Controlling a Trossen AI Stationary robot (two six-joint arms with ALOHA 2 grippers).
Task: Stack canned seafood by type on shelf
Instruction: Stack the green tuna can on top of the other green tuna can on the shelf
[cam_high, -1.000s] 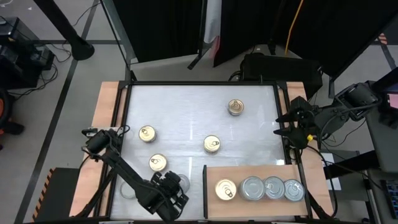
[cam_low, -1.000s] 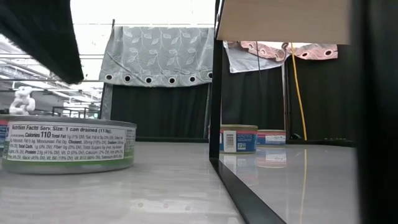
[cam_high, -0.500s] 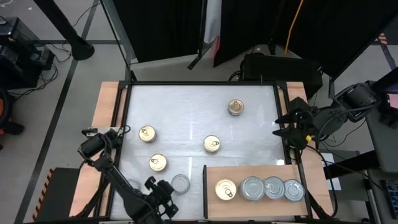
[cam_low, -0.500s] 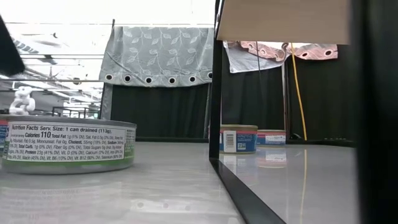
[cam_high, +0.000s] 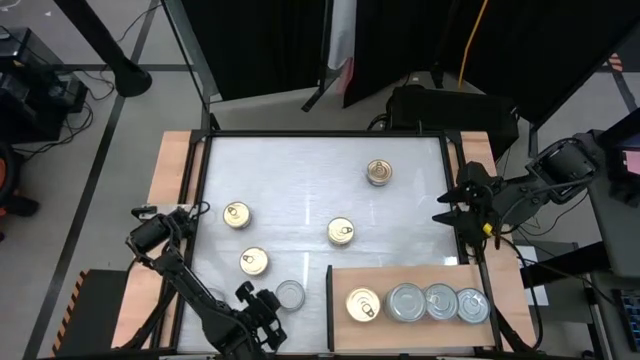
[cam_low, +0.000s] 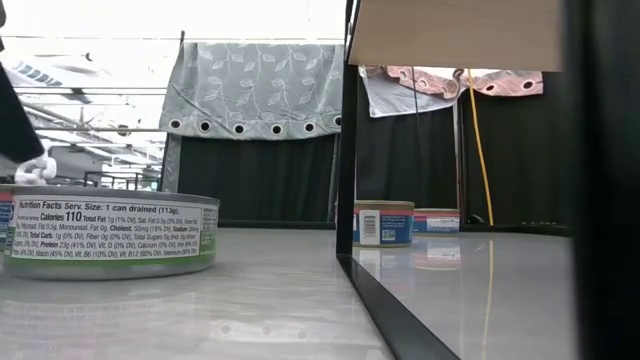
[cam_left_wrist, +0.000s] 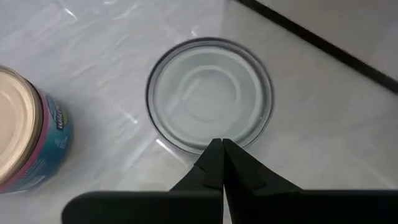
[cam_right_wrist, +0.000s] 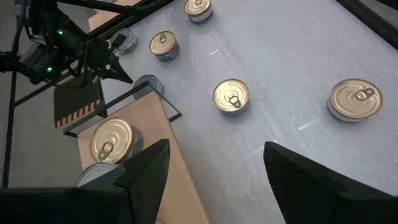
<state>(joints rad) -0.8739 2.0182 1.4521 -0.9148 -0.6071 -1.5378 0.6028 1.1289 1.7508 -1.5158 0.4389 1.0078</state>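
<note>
Four gold pull-ring tins stand on the white tabletop. A silver-topped tin stands near the table's near edge. On the shelf one gold tin and three silver tins stand in a row. My left gripper is shut just left of the silver-topped tin, its tips over the tin's rim. My right gripper hangs open at the table's right edge, holding nothing.
Black frame rails run round the tabletop and along the shelf's left side. A further tin sits by the table's left rail. Wooden side strips flank the table. The low view shows the silver-topped tin's green label.
My left gripper has drawn back from over the silver-topped tin toward the table's near-left corner, so the tin's top now shows whole; the tin has stayed in place. My right gripper has shifted a little toward the table's left, over the right rail.
</note>
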